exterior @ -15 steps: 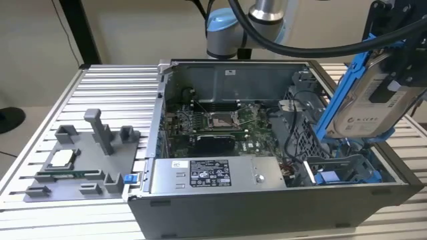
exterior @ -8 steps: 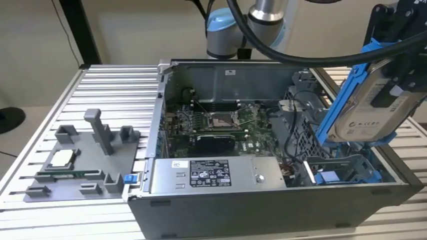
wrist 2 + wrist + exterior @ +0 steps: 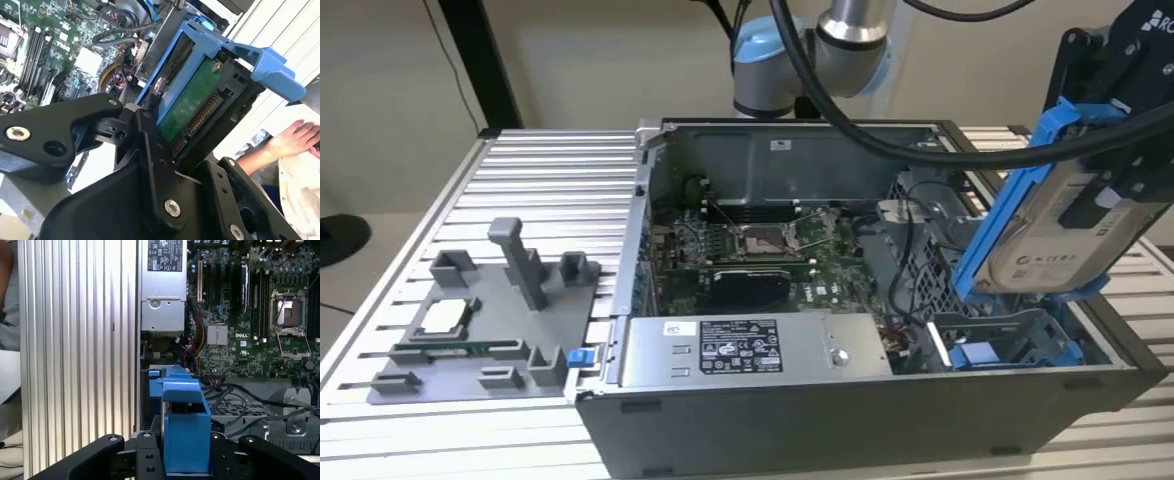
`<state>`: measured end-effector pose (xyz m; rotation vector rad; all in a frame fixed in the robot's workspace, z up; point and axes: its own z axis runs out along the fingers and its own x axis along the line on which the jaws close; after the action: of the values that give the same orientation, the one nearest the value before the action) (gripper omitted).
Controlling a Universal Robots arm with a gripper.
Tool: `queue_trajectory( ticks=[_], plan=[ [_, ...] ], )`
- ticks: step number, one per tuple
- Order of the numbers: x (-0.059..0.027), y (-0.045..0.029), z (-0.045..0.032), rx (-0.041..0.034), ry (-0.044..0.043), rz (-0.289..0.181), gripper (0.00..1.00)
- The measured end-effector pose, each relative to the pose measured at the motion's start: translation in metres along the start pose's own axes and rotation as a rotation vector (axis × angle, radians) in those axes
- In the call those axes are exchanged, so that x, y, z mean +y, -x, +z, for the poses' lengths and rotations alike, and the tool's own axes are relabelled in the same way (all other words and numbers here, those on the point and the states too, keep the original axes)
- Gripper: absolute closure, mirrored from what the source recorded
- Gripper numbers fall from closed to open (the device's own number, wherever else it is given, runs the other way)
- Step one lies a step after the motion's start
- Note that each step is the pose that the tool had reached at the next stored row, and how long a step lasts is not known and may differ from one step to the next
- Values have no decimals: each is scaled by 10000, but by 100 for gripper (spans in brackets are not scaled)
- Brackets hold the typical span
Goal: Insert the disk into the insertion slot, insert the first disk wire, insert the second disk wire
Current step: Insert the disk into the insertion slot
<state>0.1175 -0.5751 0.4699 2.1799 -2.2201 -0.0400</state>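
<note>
At back of exterior view: silver and light-blue robot arm (image 3: 834,45) standing up tall. At exterior view's right: black metal gripper (image 3: 1105,170) hanging high, pointing almost straight down. In both wrist views, black fingers (image 3: 150,150) (image 3: 145,460) squeezing silver-grey hard drive in bright blue plastic frame (image 3: 1051,235) from two sides, holding it on edge in air.

Lab: ribbed metal bench (image 3: 547,180), open computer case (image 3: 854,425).
</note>
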Motion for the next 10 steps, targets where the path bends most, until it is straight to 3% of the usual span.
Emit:
queue_trajectory(
  ticks=[10],
  plan=[
    [-6,0,52,0,0,-5,100]
  ],
)
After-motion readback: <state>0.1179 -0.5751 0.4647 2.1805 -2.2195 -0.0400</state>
